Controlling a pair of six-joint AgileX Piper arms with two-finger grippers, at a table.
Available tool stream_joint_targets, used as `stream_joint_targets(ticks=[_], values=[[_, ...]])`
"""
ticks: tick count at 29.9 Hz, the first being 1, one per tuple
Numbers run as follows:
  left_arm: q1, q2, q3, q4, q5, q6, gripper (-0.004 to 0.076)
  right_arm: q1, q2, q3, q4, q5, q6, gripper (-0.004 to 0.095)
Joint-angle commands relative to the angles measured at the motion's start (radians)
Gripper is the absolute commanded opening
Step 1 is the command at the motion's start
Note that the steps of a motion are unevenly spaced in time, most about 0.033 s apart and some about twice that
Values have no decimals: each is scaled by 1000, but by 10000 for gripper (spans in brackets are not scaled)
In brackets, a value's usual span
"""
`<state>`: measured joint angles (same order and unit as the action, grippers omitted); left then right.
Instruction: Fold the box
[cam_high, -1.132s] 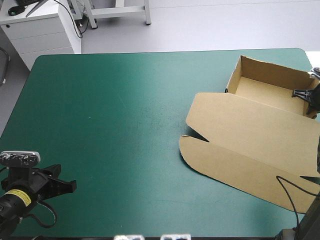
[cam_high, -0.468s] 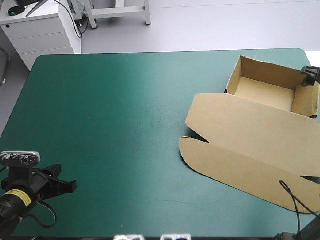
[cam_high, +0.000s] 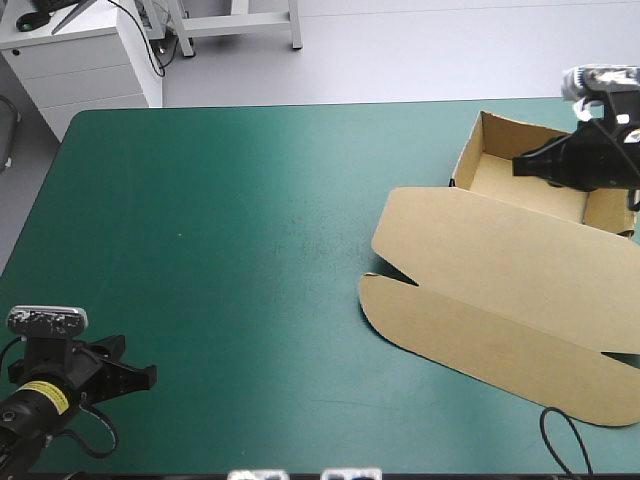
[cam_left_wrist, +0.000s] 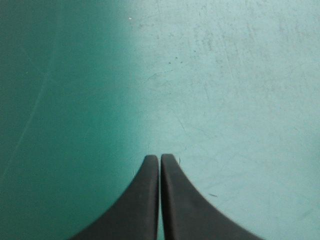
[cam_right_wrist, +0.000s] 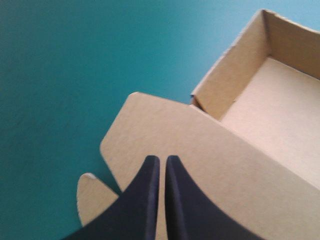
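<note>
Left gripper (cam_left_wrist: 160, 157) sits low, fingers (cam_left_wrist: 145, 200) pressed together; right gripper (cam_right_wrist: 162, 159) (likewise closed) hangs raised, pointing leftward.

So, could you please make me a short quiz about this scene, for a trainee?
1. True or false: the left tool is shut on the box.
2. Choose one. The right tool hangs above: A the box, B the left tool, C a white T-shirt.
3. Fill the gap: the box's lid lies ____ on the table.

Key: 1 false (it is shut, but over bare table, far from the box); 2 A; 3 flat.
</note>
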<state>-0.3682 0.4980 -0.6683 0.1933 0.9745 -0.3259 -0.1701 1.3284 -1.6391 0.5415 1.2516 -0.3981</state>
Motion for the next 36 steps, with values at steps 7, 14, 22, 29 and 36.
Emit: stream_joint_targets(ticks=[7,14,22,29,36], values=[[0,5,57,13,-92,2,-8,209,-233,214,-42,-138,-70,-13],[0,-19,65,-37,-142,119,-8,232,-516,542,-118,-391,-127,-14],[0,-169,65,-38,-216,205,-8,232,-737,833,-68,-462,-123,-14],[0,-335,104,-31,-219,220,-8,232,-946,1046,-56,-623,-146,-14],[0,-422,229,-39,-264,216,-8,232,-1089,1163,-89,-647,-121,-14]])
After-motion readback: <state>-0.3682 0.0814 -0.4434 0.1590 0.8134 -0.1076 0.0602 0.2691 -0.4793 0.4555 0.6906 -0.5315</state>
